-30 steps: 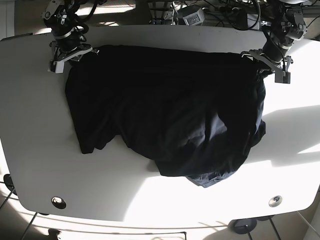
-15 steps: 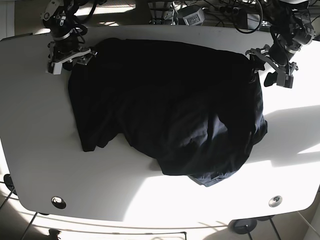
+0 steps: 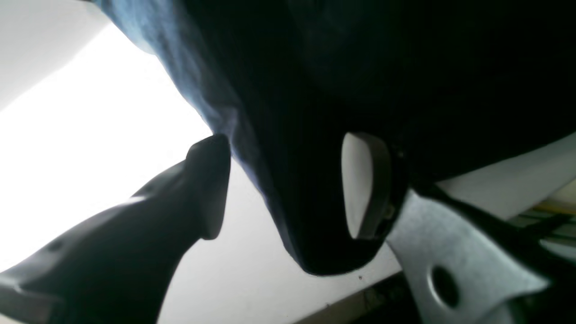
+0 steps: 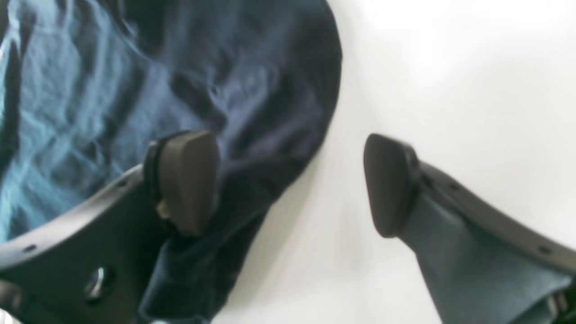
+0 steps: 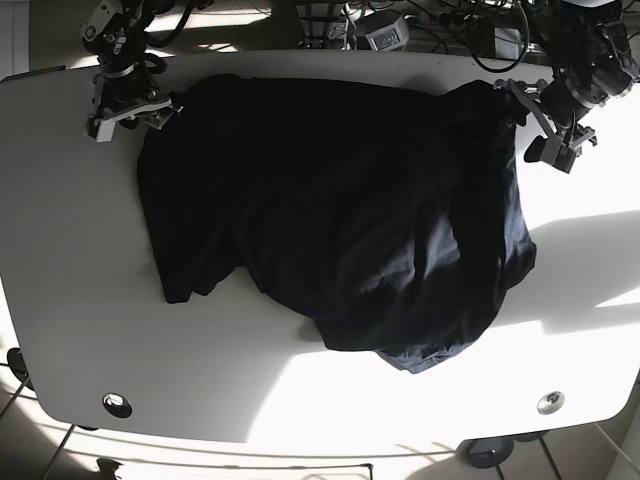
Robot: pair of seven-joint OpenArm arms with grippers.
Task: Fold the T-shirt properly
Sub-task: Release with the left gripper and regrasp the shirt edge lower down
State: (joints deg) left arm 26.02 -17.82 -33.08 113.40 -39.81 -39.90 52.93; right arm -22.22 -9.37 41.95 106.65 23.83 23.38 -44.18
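T-shirt (image 5: pixel 340 210): dark, spread over the far half of the white worktop (image 5: pixel 70 300), crumpled and bunched toward its near-right edge. Not yet folded.

Change over the last second: both hands have drawn back and outward from the shirt's far corners. A second ago each sat pinched on a far corner with the cloth held taut; now the far edge lies slack on the worktop.

Left hand (image 3: pixel 288 184): released, fingers spread. A corner of the shirt droops between them; whether the white pad (image 3: pixel 357 184) touches the cloth I cannot tell, but nothing is clamped.

Right hand (image 4: pixel 288 184): also released, fingers wide apart, one pad (image 4: pixel 189 180) over the shirt's edge, the other over bare worktop beside it.

Reading: the spreading pull looks finished and let go; a fresh grasp is needed to start a fold.

Around: cables and gear (image 5: pixel 385 30) beyond the shirt's far edge, two round fittings (image 5: pixel 117 404) near the front corners. In the way: only the shirt's own bunched near-right lump.
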